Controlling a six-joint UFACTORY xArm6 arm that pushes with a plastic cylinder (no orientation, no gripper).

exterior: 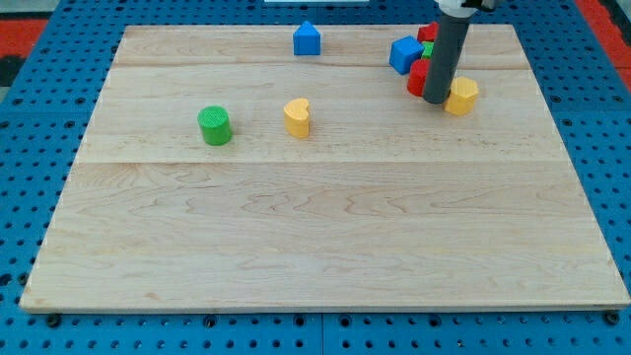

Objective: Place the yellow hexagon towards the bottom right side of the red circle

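We see a pale wooden desk made of planks with visible grain, lying on a blue perforated base. No container stands on it; the blocks lie loose on the wood.

The blocks look like smooth, solid-coloured pieces. On the left sits a green cylinder. To its right, near the middle, is a yellow heart-shaped block. At the far edge stands a blue block shaped like a little house.

On the far right is a tight cluster. A blue cube lies at its left. Just right of that, a red block sits at the far side, with a sliver of a green block just nearer than it; their shapes are largely hidden by the rod. The red circle shows only its left part beside the rod.

The yellow hexagon lies to the right of and slightly nearer than the red circle, with the rod between them.

We have no claw, only the dark straight rod, so nothing is grasped and there is no open or closed state to tell. My tip rests on the wood, touching or just beside the yellow hexagon's left side, and just beside the red circle's right side.
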